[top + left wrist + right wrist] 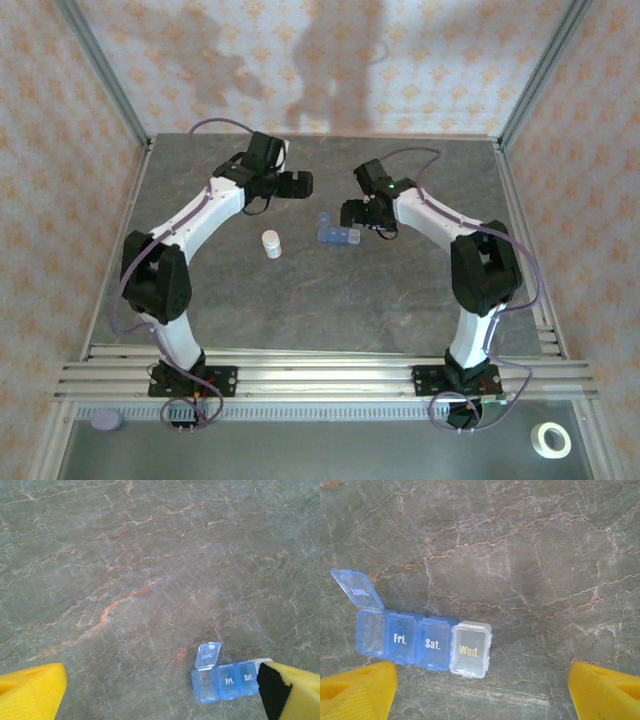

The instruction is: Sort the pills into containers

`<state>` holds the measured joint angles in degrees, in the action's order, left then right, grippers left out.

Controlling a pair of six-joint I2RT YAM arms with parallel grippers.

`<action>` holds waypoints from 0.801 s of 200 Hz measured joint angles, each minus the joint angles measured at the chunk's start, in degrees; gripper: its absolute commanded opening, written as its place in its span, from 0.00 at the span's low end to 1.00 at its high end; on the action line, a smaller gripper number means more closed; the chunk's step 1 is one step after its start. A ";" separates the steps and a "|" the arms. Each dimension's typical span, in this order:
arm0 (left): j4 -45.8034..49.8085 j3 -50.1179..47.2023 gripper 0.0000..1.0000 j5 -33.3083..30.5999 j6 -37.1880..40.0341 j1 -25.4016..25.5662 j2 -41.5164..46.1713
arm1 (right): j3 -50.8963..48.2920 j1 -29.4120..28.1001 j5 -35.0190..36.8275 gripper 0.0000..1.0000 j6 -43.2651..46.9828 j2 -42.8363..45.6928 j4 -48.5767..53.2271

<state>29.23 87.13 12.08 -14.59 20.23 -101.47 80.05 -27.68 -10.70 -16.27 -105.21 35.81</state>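
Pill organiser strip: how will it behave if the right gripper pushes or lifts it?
Probably light and rigid: the pill organiser is thin translucent plastic. It lies flat, so it should slide on the smooth table rather than tip or roll. The open lid may flex or snap shut if caught.

Grey marbled tabletop [330, 300] with reddish veins. Cream wallpaper walls [420, 60] patterned in orange on three sides, soft shadows on back one. Aluminium corner posts [105, 75], aluminium rails [320, 375] along near edge.
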 measured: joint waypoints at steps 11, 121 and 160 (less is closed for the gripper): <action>-0.44 -0.87 1.00 0.00 -0.24 0.00 0.83 | -0.46 0.00 0.02 0.91 0.02 0.00 0.00; -6.43 -11.65 1.00 -0.07 -3.61 -0.87 10.64 | -2.47 0.00 4.96 1.00 -0.39 0.07 -0.07; -8.28 -14.88 1.00 -0.20 -5.01 -1.51 13.16 | -2.47 0.00 4.31 0.99 -0.50 0.07 -0.07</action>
<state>20.95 72.25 11.88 -19.59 18.72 -88.31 77.58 -27.68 -6.39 -16.78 -105.14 35.75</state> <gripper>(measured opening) 0.990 0.996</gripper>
